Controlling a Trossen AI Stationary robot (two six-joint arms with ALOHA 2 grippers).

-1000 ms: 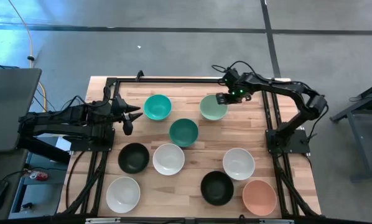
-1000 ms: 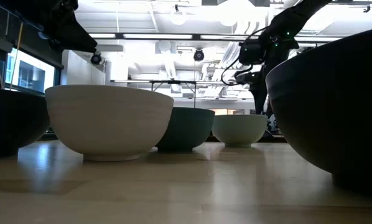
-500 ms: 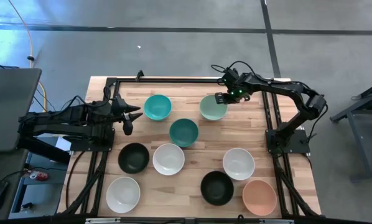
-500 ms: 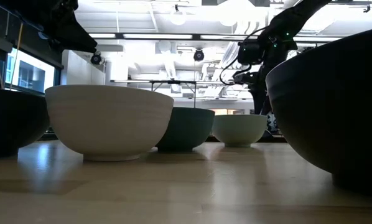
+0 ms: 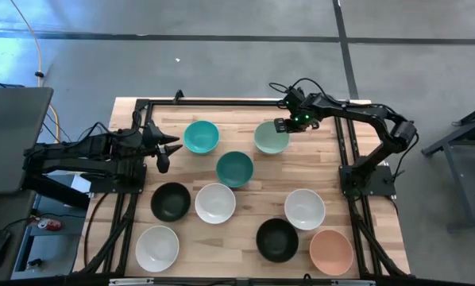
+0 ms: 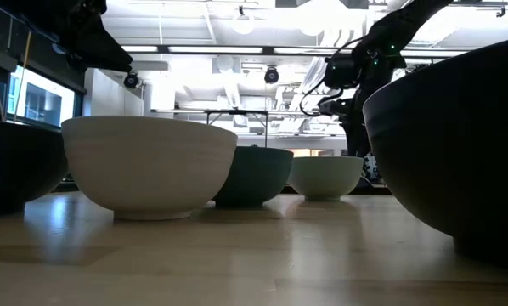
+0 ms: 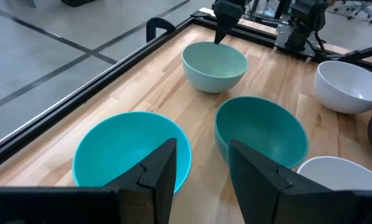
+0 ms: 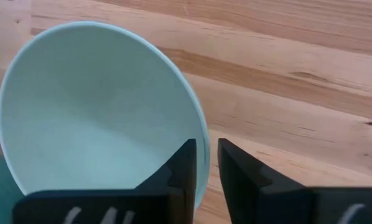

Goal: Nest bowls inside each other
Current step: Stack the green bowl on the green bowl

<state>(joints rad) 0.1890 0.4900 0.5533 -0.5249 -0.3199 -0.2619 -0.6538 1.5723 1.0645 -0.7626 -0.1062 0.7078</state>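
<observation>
Several small bowls stand on their bases on the wooden table [image 5: 333, 171]. The pale mint bowl [image 5: 269, 140] [image 8: 93, 112] is at the far right, and my right gripper [image 5: 283, 125] [image 8: 201, 148] is part open around its rim. A bright teal bowl [image 5: 200, 137] and a darker teal bowl [image 5: 234, 168] lie left of it. Nearer stand a black bowl [image 5: 171, 202], white bowls [image 5: 215, 202] [image 5: 305, 209] [image 5: 157, 248], another black bowl [image 5: 277, 240] and a salmon-pink bowl [image 5: 331, 251]. My left gripper [image 5: 166, 151] [image 7: 201, 152] waits open at the left edge, above the bright teal bowl's side. My right gripper is around the mint bowl's rim [image 8: 197, 132] on the bowl's far-right side, one finger [image 8: 183, 171] inside the bowl and the other outside. The fingers come steeply from above. The bowl stands upright with its base [image 6: 326, 197] on the table.
Dark frame rails [image 5: 222, 101] run along the table's far and side edges. Bare wood lies between the mint bowl and the right-hand white bowl, and along the far edge. A laptop [image 5: 11, 135] sits off the table's left side.
</observation>
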